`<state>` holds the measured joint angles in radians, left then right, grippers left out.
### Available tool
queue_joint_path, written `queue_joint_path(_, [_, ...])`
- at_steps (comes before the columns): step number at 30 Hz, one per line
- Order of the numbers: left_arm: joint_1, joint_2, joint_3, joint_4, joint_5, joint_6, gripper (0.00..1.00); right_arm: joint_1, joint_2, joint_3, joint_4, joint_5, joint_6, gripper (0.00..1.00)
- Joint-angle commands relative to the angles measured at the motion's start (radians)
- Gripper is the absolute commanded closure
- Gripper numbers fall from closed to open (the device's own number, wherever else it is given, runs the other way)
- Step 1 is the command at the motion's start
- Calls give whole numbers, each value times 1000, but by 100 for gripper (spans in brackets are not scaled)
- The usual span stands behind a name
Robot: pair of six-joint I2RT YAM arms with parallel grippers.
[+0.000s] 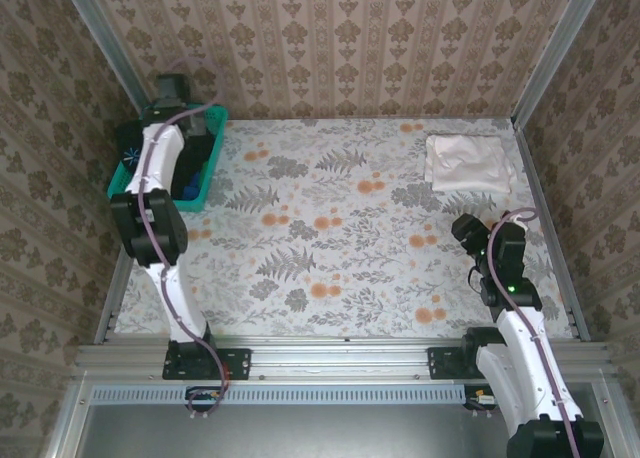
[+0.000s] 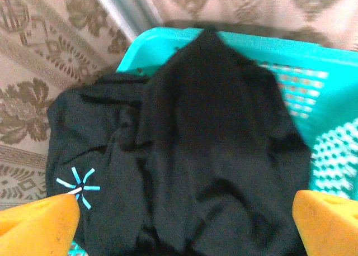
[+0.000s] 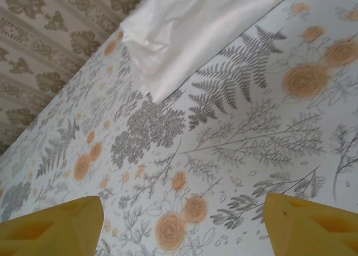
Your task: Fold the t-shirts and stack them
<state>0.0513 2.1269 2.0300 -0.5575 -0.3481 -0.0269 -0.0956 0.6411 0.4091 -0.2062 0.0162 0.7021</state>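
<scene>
Black t-shirt (image 2: 212,150) fills teal basket (image 2: 330,57) beside patterned wall (image 2: 33,60).

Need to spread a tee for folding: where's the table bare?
The middle of the table is bare, from the basket at far left to the pale tee at far right, and down to the near edge. Crowded: the basket, heaped with the black tee under the open left gripper; the right gripper sits just nearer than the pale tee.
</scene>
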Motion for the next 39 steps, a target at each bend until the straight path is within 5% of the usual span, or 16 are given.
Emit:
queue_joint_path(1, [57, 124, 98, -171, 161, -154, 6, 3, -7, -6, 42, -106, -24, 24])
queue_joint_path(10, [100, 122, 85, -140, 388, -183, 47, 43, -1, 36, -6, -147, -96, 26])
queue_joint_path(12, [101, 93, 111, -176, 412, -175, 84, 53, 0, 34, 11, -170, -98, 26])
queue_joint_path(14, [101, 45, 110, -188, 423, -179, 98, 61, 0, 30, 28, -197, -99, 26])
queue_joint_path(32, [-30, -505, -46, 51, 452, -209, 100, 329, 194, 175, 119, -208, -154, 26])
queue_joint_path(35, [-82, -569, -47, 109, 399, -203, 100, 365, 206, 199, 134, -219, -153, 26])
queue_joint_path(39, [-195, -591, 136, -67, 255, -183, 100, 404, 199, 217, 145, -239, -146, 26])
